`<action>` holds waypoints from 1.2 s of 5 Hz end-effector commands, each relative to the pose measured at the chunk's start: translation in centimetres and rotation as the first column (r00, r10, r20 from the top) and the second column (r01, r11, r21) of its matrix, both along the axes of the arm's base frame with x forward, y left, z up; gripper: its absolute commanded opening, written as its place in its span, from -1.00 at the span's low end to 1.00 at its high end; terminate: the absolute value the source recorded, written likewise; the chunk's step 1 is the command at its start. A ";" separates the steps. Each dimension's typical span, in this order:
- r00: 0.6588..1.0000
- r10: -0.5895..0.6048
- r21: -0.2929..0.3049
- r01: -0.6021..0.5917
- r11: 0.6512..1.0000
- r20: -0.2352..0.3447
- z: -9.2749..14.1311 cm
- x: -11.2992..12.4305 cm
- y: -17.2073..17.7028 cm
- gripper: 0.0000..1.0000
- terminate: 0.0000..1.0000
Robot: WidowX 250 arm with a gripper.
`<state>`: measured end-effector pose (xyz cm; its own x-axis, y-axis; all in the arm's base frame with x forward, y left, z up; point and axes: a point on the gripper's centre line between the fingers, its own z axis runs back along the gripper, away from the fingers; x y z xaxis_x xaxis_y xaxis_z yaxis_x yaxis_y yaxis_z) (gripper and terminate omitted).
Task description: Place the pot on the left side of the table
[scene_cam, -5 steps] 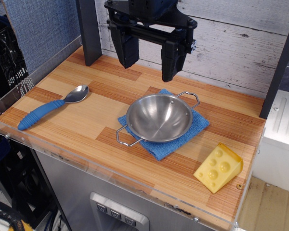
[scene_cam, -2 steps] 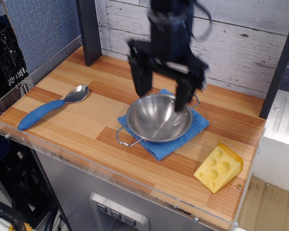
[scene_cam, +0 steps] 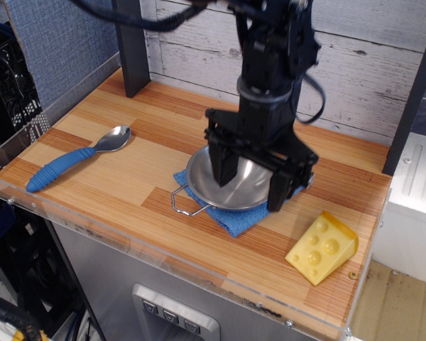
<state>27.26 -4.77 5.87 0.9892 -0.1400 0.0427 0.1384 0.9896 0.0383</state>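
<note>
The shiny steel pot (scene_cam: 207, 188) sits on a blue cloth (scene_cam: 234, 219) in the middle of the wood-plank table (scene_cam: 113, 170). Its near-left wire handle (scene_cam: 181, 204) shows; the far handle is hidden by the arm. My black gripper (scene_cam: 252, 183) is open and low over the pot. One finger (scene_cam: 224, 165) hangs above the bowl. The other finger (scene_cam: 281, 188) stands at the pot's right rim, over the cloth. It holds nothing.
A blue-handled metal spoon (scene_cam: 74, 158) lies at the table's left. A yellow cheese wedge (scene_cam: 321, 247) lies at the front right. A dark post (scene_cam: 131, 46) stands at the back left. A clear acrylic rim (scene_cam: 128, 240) runs along the front edge.
My gripper has come down and forward from above the back of the table to just over the pot, staying open. The pot, the cloth, the spoon and the cheese have not moved.
</note>
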 end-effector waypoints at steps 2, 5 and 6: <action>0.999 0.027 0.021 -0.027 0.999 -0.021 -3.2 1.0 1.0 1.00 -1.00; 1.000 0.025 0.005 -0.025 1.000 -0.001 -2.9 1.4 0.3 -1.00 -1.00; 1.000 0.025 -0.012 -0.025 1.000 0.017 -1.7 1.3 0.2 -1.00 -1.00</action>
